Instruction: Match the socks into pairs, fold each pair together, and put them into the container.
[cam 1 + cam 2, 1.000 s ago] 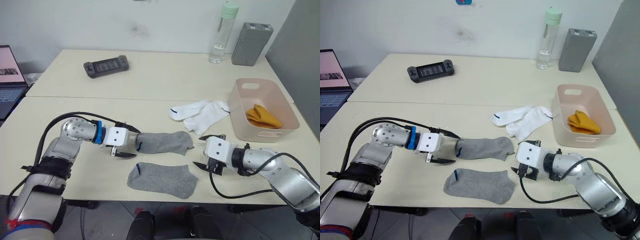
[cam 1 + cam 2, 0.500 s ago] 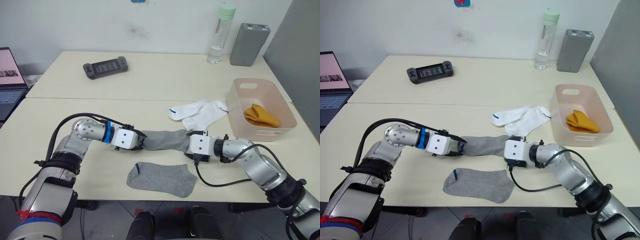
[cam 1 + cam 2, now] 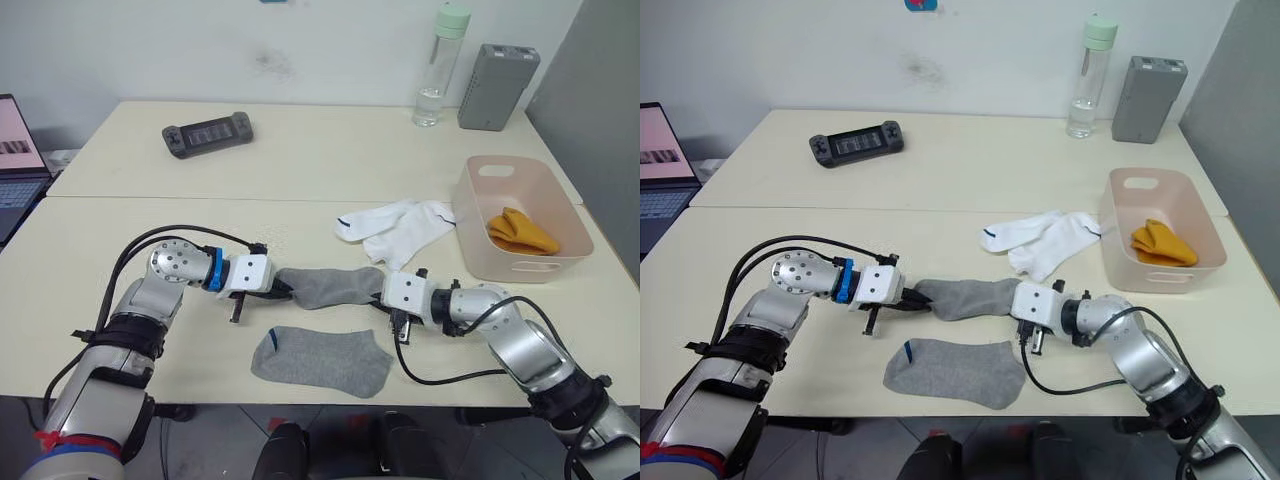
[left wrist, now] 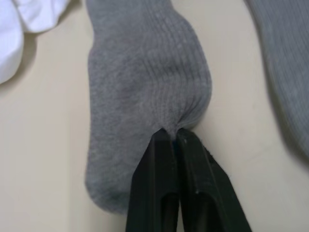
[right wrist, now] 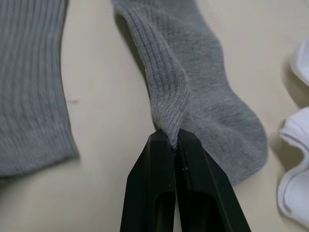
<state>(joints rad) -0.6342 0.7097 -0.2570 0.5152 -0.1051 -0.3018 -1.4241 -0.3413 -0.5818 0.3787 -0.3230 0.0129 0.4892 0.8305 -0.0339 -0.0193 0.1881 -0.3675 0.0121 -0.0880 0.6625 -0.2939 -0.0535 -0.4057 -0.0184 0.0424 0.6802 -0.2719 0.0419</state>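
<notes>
We saw the desk (image 3: 300,150) evenly and brightly lit from overhead, with soft, short shadows beside the white socks (image 3: 400,226) and inside the container (image 3: 478,240). No glare appeared. Head views were sharp; wrist views showed crisp grey sock (image 4: 145,82) ribbing, slightly soft near the jaws.

A black handheld console (image 3: 208,132) lies far back on the tabletop (image 3: 300,150). A clear bottle (image 3: 436,70) stands beside a grey box (image 3: 497,88). At the left edge sits what looks like a laptop (image 3: 15,160).
</notes>
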